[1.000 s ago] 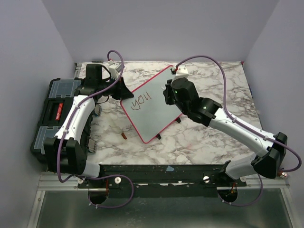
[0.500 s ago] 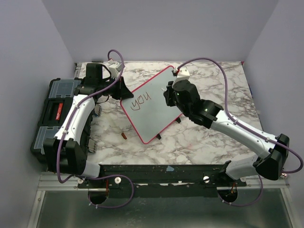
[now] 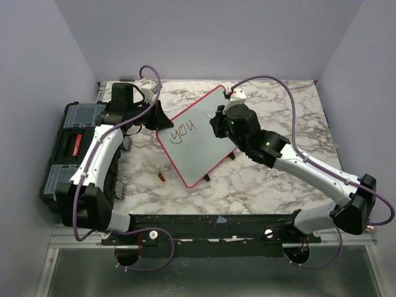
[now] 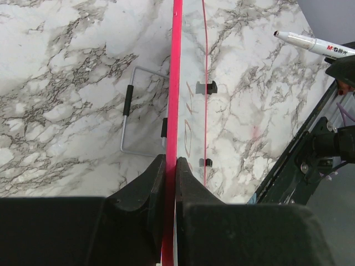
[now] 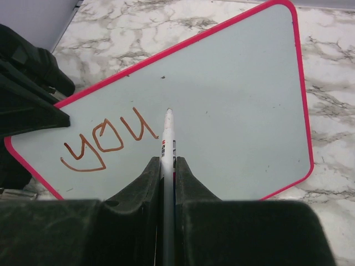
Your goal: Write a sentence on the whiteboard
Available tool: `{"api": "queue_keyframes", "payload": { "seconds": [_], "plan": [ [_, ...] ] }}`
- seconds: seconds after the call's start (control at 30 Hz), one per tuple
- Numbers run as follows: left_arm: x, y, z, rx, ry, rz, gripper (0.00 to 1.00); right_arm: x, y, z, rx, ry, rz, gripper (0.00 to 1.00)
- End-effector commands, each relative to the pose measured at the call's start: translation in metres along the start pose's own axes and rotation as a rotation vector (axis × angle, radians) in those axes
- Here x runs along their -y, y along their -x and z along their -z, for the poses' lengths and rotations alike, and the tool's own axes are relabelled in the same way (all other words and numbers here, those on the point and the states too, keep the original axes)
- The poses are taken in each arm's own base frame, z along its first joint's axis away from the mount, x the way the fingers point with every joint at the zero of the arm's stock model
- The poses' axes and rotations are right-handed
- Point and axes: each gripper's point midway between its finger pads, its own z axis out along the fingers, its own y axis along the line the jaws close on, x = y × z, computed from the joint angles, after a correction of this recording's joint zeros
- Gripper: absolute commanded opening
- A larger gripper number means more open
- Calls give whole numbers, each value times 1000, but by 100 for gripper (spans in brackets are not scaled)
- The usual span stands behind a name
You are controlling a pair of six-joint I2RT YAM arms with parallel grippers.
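Clamped shut: left end effector (image 4: 171, 162), right end effector (image 5: 167, 162)

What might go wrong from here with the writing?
1. The left gripper pinches the whiteboard only by its thin red rim, so marker pressure might twist or slide it.
2. The marker, clamped in the right gripper, has its tip in the air off the board, to the right of the written "you"; setting it down too far left could overlap the last letter.

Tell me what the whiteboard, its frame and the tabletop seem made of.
The whiteboard: smooth glossy pale panel, likely coated board; it seems to mirror the marble in the left wrist view. Its frame: red-pink, probably plastic, rounded corners. The tabletop: marble-look veining; real stone or printed laminate, cannot tell.
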Motion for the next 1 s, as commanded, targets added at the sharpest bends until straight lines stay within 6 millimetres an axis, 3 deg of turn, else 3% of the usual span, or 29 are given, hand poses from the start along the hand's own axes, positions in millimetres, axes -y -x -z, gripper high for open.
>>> {"api": "queue_keyframes", "payload": {
  "seconds": [0.0,0.23,0.5,0.97],
  "plan": [
    [-13,21,9,93,98,-110,0,-12,3,-4,18,86,-37,1],
    [-13,19,6,92,78,-110,0,-20,2,-19,6,168,-62,1],
    [-8,21,8,98,65,-126,0,-15,-1,-35,-19,188,-83,1],
    [-3,20,8,95,31,-141,0,-20,2,-50,-36,230,-79,1]
  ]
}}
